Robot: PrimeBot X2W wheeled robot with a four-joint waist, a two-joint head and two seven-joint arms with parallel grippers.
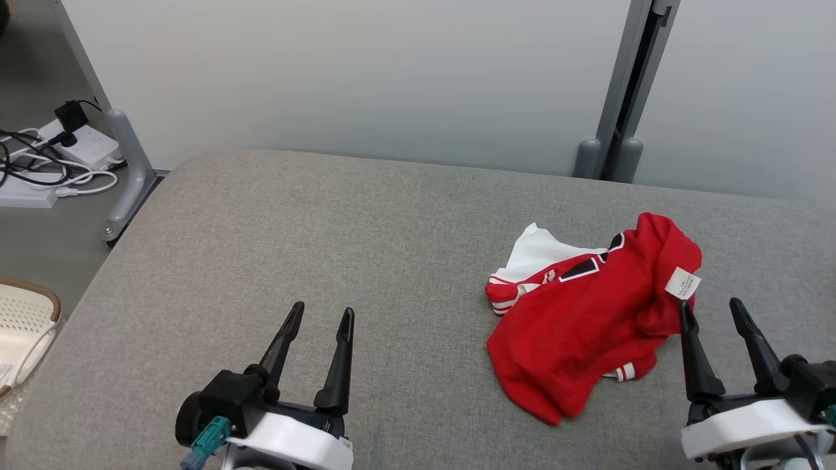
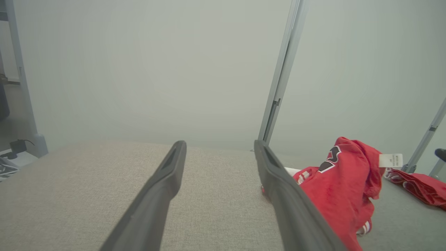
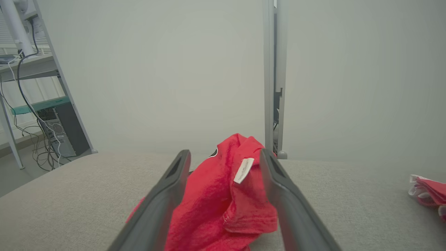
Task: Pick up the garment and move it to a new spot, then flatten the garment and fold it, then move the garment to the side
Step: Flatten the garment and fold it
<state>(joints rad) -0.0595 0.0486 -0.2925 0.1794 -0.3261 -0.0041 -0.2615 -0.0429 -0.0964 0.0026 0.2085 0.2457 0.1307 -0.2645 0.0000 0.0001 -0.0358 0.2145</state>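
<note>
The right hand (image 1: 708, 303) stands wide open with nothing in it. Its two dark fingers point at the near right edge of the garment (image 1: 575, 326), and one tip is so close to the cloth that I cannot tell whether it touches. The left hand (image 1: 324, 308) is spread just as wide and is also empty, well apart from the garment on its left side, above bare grey fabric. The garment itself is a red top with white sleeves, red-and-white striped cuffs and a black-and-white mark on the chest. It lies crumpled in a loose heap on the grey cloth-covered counter (image 1: 274, 248), toward the right half. A white label (image 1: 682, 284) sticks out of its bunched-up right end, just beyond the right hand's fingertips. Farther out on the same side as that label, well apart from the garment, a second red cloth (image 2: 418, 183) with white trim lies on the counter. Behind the garment, pale partition panels (image 1: 366, 78) rise past the counter's far edge, joined by a grey post (image 1: 620, 91). Far to the garment's left, off the counter and down on the floor, sit a white power strip (image 1: 78, 147) with tangled cables and the rim of a pale basket (image 1: 26, 326).
</note>
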